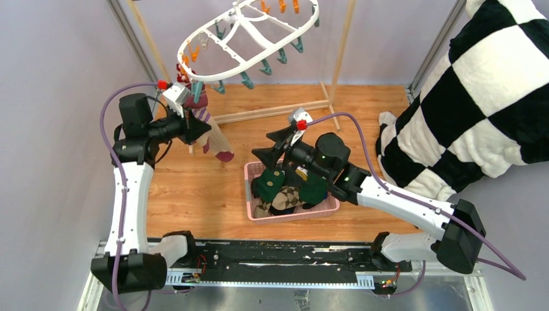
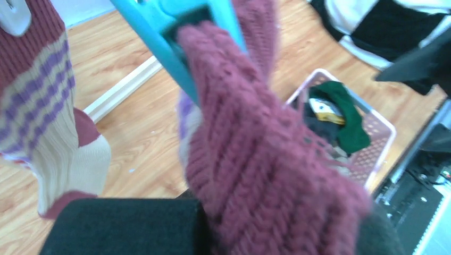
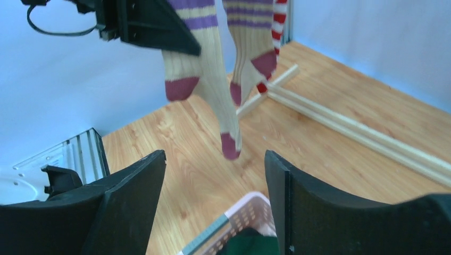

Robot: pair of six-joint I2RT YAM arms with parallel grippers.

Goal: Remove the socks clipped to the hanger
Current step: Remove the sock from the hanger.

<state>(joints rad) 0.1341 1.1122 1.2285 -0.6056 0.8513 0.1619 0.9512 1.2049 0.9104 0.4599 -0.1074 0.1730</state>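
Left gripper (image 1: pixel 199 126) is up at the low end of the hanger (image 1: pixel 248 27), that big white plastic oval tilted on its hook, orange and teal clips dangling off the rim. On the left wrist view the frame is filled by a maroon sock (image 2: pixel 255 159), chunky ribbed knit and fuzzy, its cuff pinched in a teal clip (image 2: pixel 159 32). The sock runs down between the two black fingers and they look clamped on it, though the contact itself is buried under the wool. Beside it hangs a cream ribbed sock (image 3: pixel 213 101) with purple bands and a maroon toe and heel. A second like it hangs just behind, and a red-and-white striped sock (image 3: pixel 280 21) is cut off at the top edge. Over to the right gripper (image 3: pixel 214 164): its wedge-shaped black fingers are spread wide with nothing between them, poised above the far left corner of the pink basket (image 1: pixel 304 212). That slotted plastic basket sits on the wood-grain floor (image 1: pixel 194 194), holding dark green socks (image 1: pixel 314 189) and a brown argyle sock (image 1: pixel 290 196), with the rest a dark jumble that is hard to separate. The pale wooden rack frame (image 1: pixel 272 111) crosses behind, and the plush checkered cloth (image 1: pixel 485 97) spills off the right edge.
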